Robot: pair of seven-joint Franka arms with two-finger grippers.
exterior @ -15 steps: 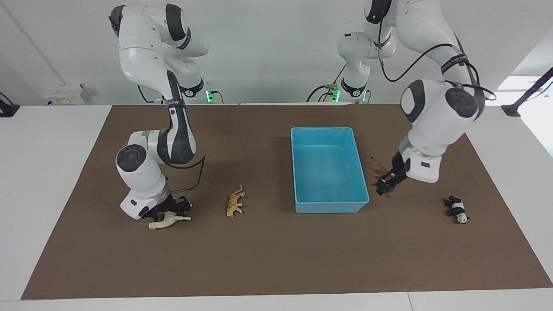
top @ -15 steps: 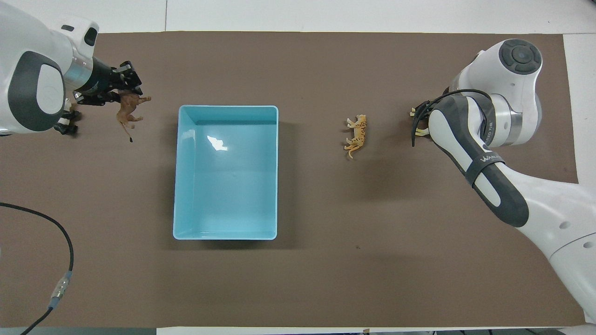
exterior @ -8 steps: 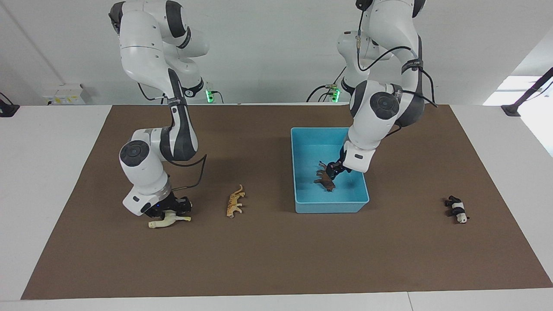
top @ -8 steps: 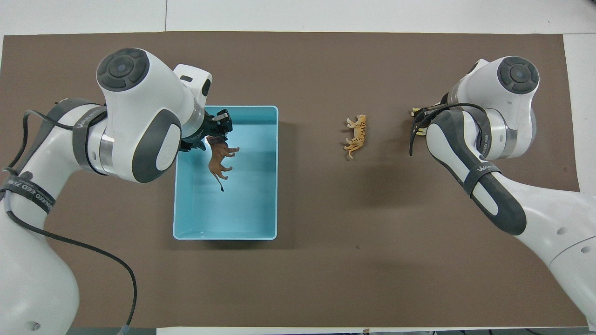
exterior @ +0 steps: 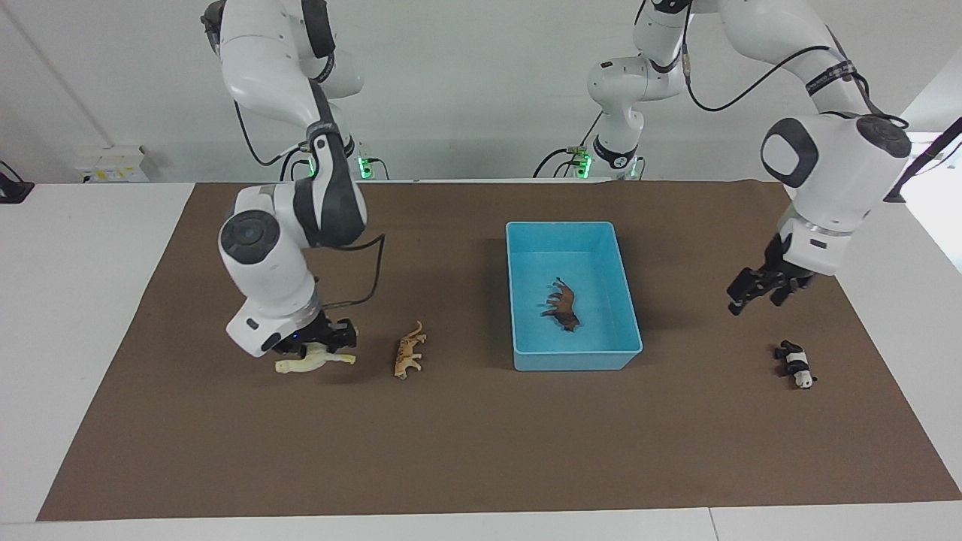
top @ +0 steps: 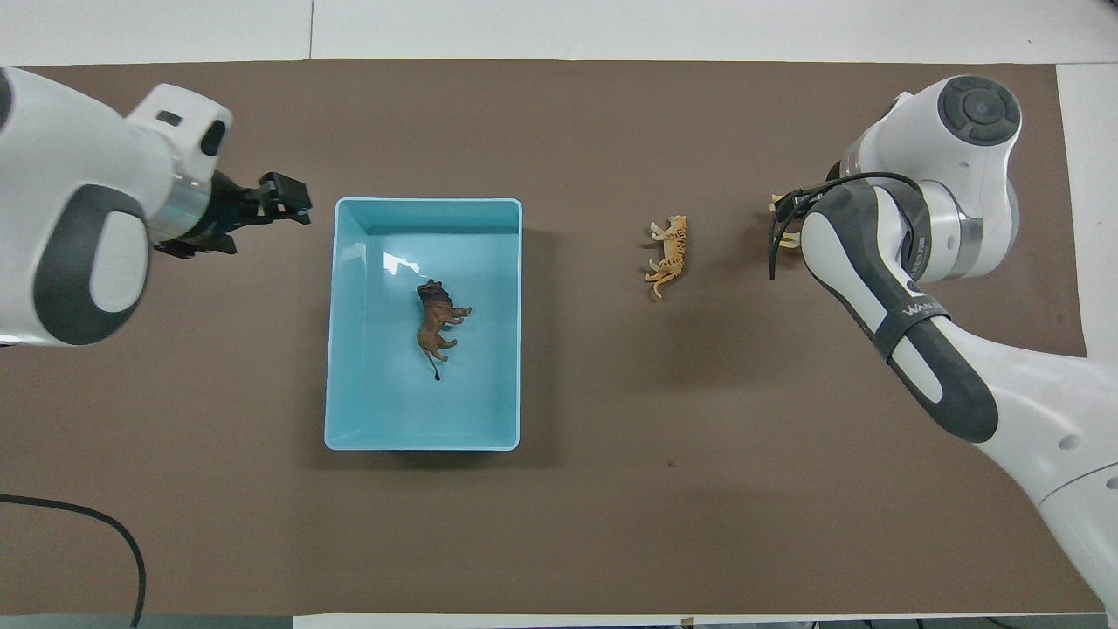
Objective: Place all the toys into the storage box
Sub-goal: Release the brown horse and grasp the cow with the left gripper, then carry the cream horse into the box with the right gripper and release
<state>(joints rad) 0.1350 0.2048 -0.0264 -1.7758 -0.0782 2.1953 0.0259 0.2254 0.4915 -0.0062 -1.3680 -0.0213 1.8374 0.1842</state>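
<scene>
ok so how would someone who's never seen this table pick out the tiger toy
Start at the blue box in the middle of the brown mat and look toward the right arm's end of the table. The first small animal lying on the mat there is the tiger. It is orange with dark stripes, while the cream horse beside it is held up in the right end effector.

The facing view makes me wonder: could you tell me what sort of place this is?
Probably a robotics lab: two white arms mounted at a table under a brown mat, with toy animals and a blue storage box set out, against bare white walls.
</scene>
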